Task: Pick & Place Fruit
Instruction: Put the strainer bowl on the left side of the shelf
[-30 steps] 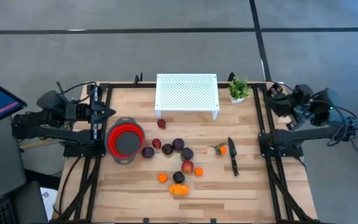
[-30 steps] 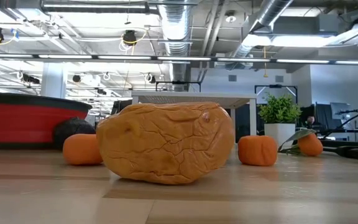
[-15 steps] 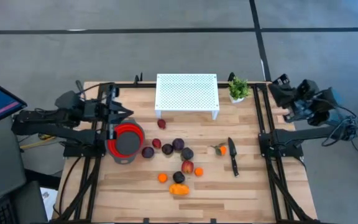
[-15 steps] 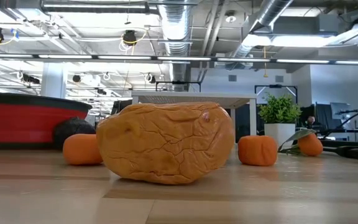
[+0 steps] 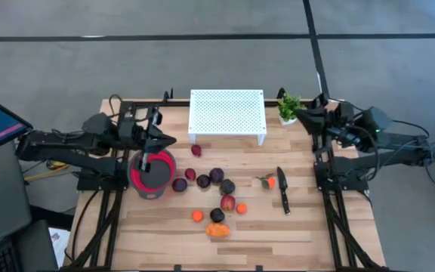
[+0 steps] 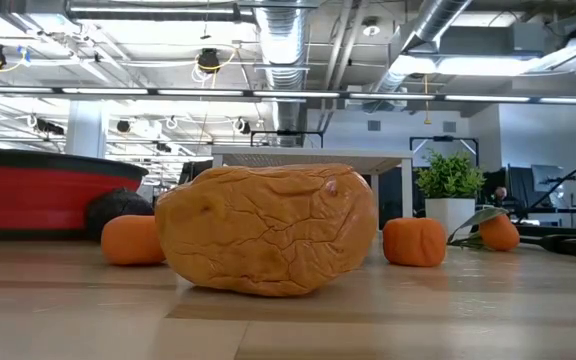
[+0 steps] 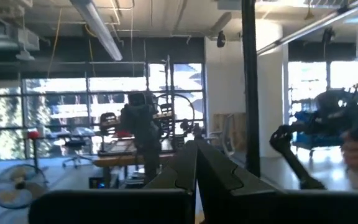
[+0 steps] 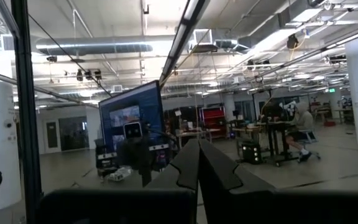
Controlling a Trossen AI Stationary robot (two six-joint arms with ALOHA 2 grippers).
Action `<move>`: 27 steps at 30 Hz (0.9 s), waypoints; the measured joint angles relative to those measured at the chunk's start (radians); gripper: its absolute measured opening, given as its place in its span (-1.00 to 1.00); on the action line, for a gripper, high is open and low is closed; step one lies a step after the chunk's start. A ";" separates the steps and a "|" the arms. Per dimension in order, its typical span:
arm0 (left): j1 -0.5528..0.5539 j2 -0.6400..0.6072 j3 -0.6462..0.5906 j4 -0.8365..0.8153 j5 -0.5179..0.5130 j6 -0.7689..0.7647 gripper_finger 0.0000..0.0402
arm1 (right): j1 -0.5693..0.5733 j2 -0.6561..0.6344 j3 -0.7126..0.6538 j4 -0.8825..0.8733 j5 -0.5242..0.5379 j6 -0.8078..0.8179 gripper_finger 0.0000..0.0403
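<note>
Your wooden table (image 5: 165, 227) carries a red bowl (image 5: 151, 173), white rack (image 5: 227, 113), plant (image 5: 289, 107), knife (image 5: 284, 190), scattered fruit (image 5: 216, 175).

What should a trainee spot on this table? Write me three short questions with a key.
1. True or false: the knife lies to the right of the fruit in the high view.
2. The left gripper is nearest which thing? A) bowl B) knife C) rack
3. Fill in: the right gripper is next to the ___.

Key: 1 true; 2 A; 3 plant.
</note>
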 joint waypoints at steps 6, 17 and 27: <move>-0.001 0.009 0.000 0.000 -0.008 -0.072 -1.00 | 0.000 0.063 0.000 0.003 0.000 0.000 -1.00; 0.005 0.012 0.000 -0.021 -0.006 -0.091 -1.00 | 0.000 0.221 -0.001 -0.009 0.000 -0.120 -1.00; 0.005 0.043 0.000 -0.110 -0.135 -0.058 -0.55 | -0.043 0.326 0.000 -0.030 0.000 -0.051 -0.68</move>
